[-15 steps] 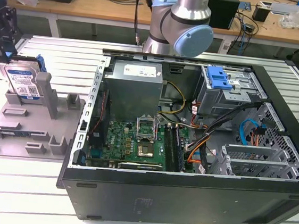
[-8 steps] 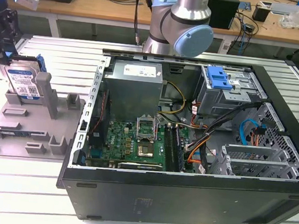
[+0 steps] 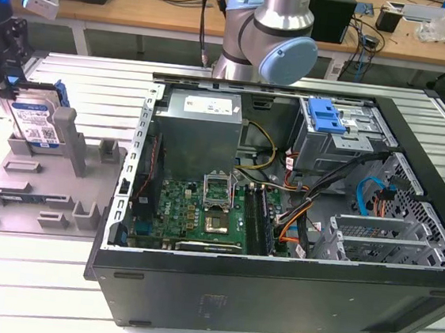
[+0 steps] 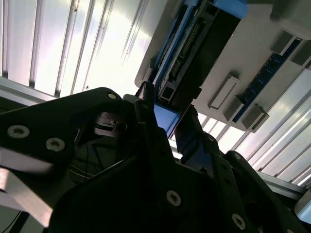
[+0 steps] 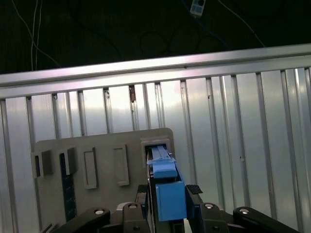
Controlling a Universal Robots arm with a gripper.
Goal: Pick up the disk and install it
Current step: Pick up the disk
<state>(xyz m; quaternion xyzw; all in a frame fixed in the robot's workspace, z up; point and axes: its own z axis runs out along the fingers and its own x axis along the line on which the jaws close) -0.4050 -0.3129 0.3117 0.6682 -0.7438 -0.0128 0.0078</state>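
Two black fingers (image 5: 194,189) of my gripper (image 5: 167,191) clamp the flat silver metal disk (image 3: 36,121) by its blue plastic frame. It stands upright in the grey plastic holder (image 3: 37,191) beside the open black computer case (image 3: 272,299). I judge a straight lift, no twisting, is best.

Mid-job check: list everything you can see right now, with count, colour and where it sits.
disk: one, silver with blue frame, upright in the fixture, exterior view's left.
fixture: one, grey, on the table beside the case.
computer case: one, black, open, mid-table.
power supply: one, silver, inside the case.
motherboard: one, green, on the case floor.
latch plate: one, blue, inside the case, toward the arm.
cable: one, blue, curved, inside the case.
table: one, silver, slatted.
arm: one, silver with pale blue caps, behind the case.
gripper: one, black, jaws shut on the disk's blue frame.
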